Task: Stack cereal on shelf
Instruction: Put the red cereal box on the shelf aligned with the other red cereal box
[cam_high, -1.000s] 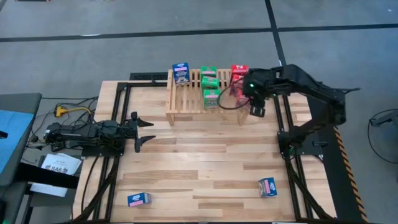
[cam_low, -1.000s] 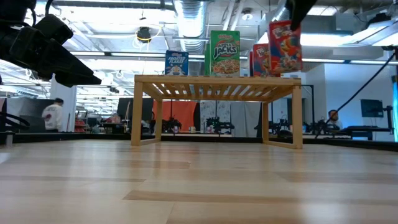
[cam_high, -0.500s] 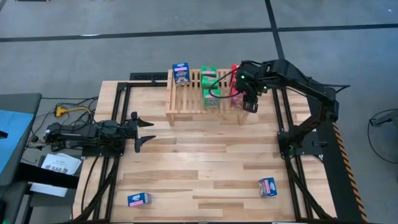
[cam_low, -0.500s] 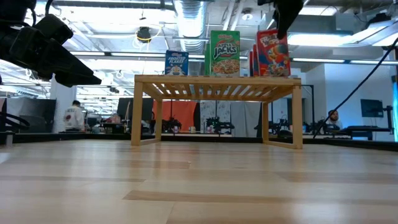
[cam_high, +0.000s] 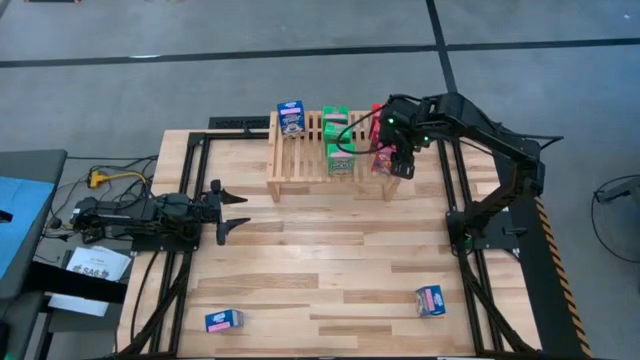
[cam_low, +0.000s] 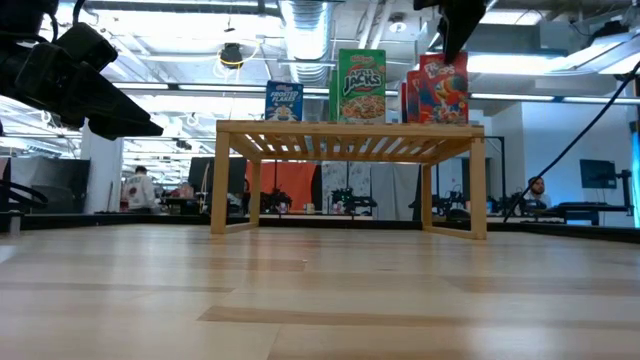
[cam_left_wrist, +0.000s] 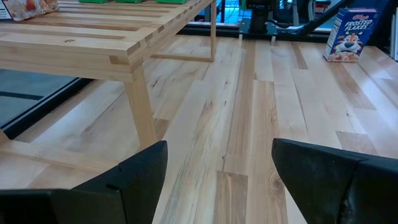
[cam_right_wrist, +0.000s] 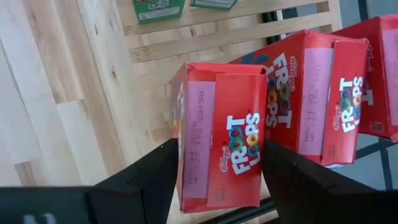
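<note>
The shelf (cam_high: 330, 150), a low slatted wooden rack, stands at the table's far side. On it stand a blue cereal box (cam_high: 290, 117), three green ones (cam_high: 338, 140) and red ones at its right end. My right gripper (cam_right_wrist: 221, 143) points down over the nearest red box (cam_low: 447, 88), one finger on each side of its top. That box stands upright with its bottom on the slats. My left gripper (cam_left_wrist: 217, 180) waits open and level at the table's left side (cam_high: 235, 210). My right gripper comes from above, with one finger (cam_right_wrist: 155, 180) beside each broad side of the red box's top end (cam_right_wrist: 217, 124). The jaws stand about as wide as the box. I cannot tell whether they touch it. The box rests on the shelf.
Two other red boxes (cam_right_wrist: 311, 93) stand right behind the flanked one at the shelf's right end. Two blue boxes sit on the table near its front edge, one at the left (cam_high: 223, 320) and one at the right (cam_high: 431, 300). Bare wood lies between them and the shelf.
My right gripper has moved toward the table's left edge, over the shelf's right end, carrying the red box. The box hung tilted above the slats a second ago. It now stands upright on them beside the other red boxes.
</note>
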